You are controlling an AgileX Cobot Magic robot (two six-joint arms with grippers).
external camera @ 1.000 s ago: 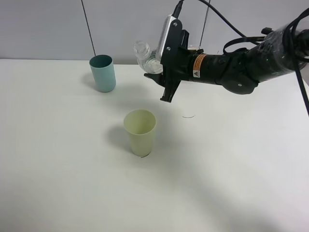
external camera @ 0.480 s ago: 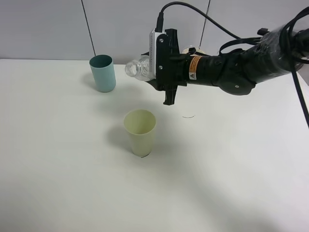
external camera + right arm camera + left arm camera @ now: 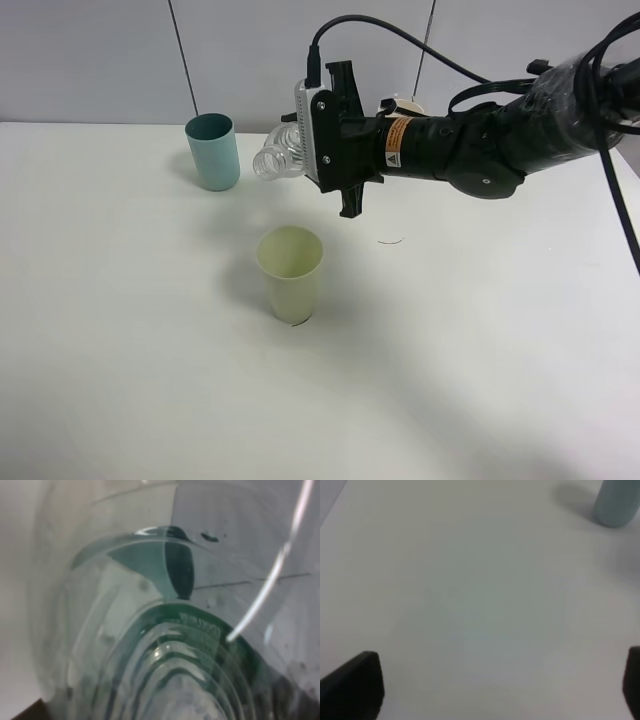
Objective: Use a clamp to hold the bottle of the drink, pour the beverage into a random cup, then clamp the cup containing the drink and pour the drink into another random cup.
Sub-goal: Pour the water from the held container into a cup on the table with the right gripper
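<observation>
My right gripper (image 3: 318,150) is shut on the bottle (image 3: 277,156), a small clear plastic one. It lies tipped on its side in the air, mouth to the left, above and just behind the pale yellow-green cup (image 3: 290,272). No stream of beverage shows. The right wrist view is filled by the bottle (image 3: 170,645), with its ribbed wall and green band. The teal cup (image 3: 213,150) stands upright at the back left, apart from the bottle. In the left wrist view my left gripper (image 3: 495,682) is open over bare table, with the teal cup (image 3: 616,502) at the frame's corner.
A white table (image 3: 120,350) carries both cups. A small dark curved mark (image 3: 390,241) lies on it to the right of the yellow-green cup. The black right arm (image 3: 480,145) and its cables span the back right. A grey wall stands behind.
My right gripper has rolled and shifted left. The bottle went from neck-up to lying sideways, its mouth lower and nearer the yellow-green cup. The cups have not moved.
</observation>
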